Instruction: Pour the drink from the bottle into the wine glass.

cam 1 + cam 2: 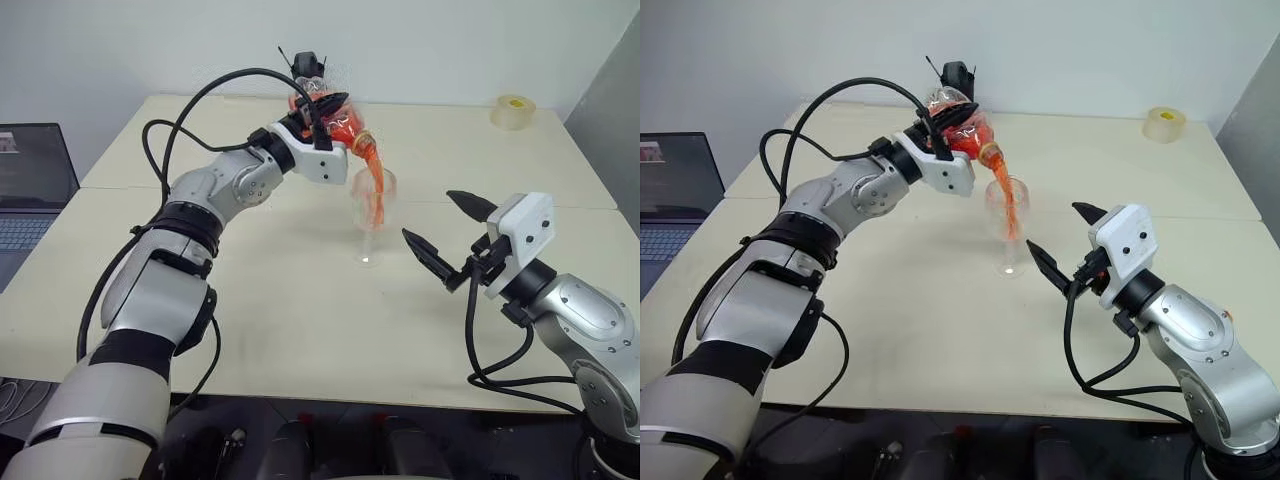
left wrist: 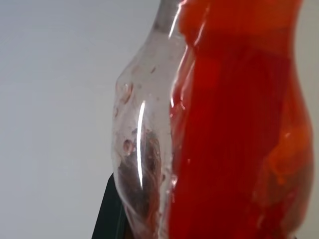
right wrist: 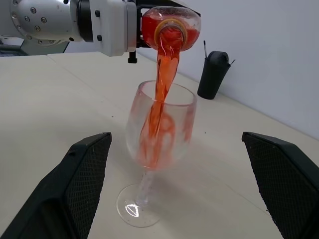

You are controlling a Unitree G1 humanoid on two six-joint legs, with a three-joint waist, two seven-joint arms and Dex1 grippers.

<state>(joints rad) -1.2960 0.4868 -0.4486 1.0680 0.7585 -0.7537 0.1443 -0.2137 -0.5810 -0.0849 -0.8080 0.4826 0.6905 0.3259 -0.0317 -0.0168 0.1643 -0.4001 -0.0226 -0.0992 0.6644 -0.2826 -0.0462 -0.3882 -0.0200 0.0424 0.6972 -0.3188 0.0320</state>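
Note:
My left gripper (image 1: 316,118) is shut on the clear bottle (image 1: 338,120), which is tipped mouth-down over the wine glass (image 1: 372,215). The red-orange drink (image 3: 162,84) runs in a stream from the bottle's mouth (image 3: 172,32) into the bowl of the wine glass (image 3: 159,134), where some has gathered at the bottom. The glass stands upright on the table. In the left wrist view the bottle (image 2: 214,124) sits close up, half full of red liquid. My right gripper (image 1: 428,215) hovers open just to the right of the glass, holding nothing.
A tall black cup (image 3: 215,73) stands at the table's far edge behind the bottle. A roll of tape (image 1: 513,110) lies at the far right corner. A laptop (image 1: 30,190) sits off to the left. The beige table (image 1: 300,300) spreads bare in front of the glass.

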